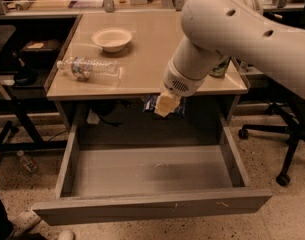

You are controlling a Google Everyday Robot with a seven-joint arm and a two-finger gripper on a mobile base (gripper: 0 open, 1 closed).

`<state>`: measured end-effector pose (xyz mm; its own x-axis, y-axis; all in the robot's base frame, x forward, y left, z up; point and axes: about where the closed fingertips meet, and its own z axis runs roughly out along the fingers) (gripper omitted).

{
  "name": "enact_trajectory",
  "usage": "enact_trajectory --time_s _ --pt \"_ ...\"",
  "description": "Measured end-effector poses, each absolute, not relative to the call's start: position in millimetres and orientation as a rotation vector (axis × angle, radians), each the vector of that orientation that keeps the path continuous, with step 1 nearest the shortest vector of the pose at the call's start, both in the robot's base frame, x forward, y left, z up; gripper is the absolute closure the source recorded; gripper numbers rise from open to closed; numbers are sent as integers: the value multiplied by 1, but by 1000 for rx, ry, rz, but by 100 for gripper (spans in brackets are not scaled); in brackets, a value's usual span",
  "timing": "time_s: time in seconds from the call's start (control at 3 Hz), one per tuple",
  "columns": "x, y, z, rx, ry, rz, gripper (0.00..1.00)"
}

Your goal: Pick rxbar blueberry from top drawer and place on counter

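My gripper (165,104) is shut on the rxbar blueberry (150,104), a dark navy wrapper that sticks out on both sides of the pale fingers. It hangs just below the front edge of the beige counter (147,49), above the back of the open top drawer (152,206). The drawer's grey bottom is bare. My big white arm comes in from the upper right and covers the counter's right side.
On the counter lie a white bowl (112,38) and a clear water bottle (89,68) on its side; a green can (219,68) is mostly hidden behind my arm. An office chair base (284,134) stands to the right. A small bottle (27,161) lies on the floor at left.
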<state>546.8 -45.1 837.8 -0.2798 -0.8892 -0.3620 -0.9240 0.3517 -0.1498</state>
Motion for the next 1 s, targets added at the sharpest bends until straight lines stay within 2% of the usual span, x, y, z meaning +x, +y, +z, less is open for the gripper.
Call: enact_trajectory --time_s 1.0 --pt "634 -53 878 -1541 2222 104 100"
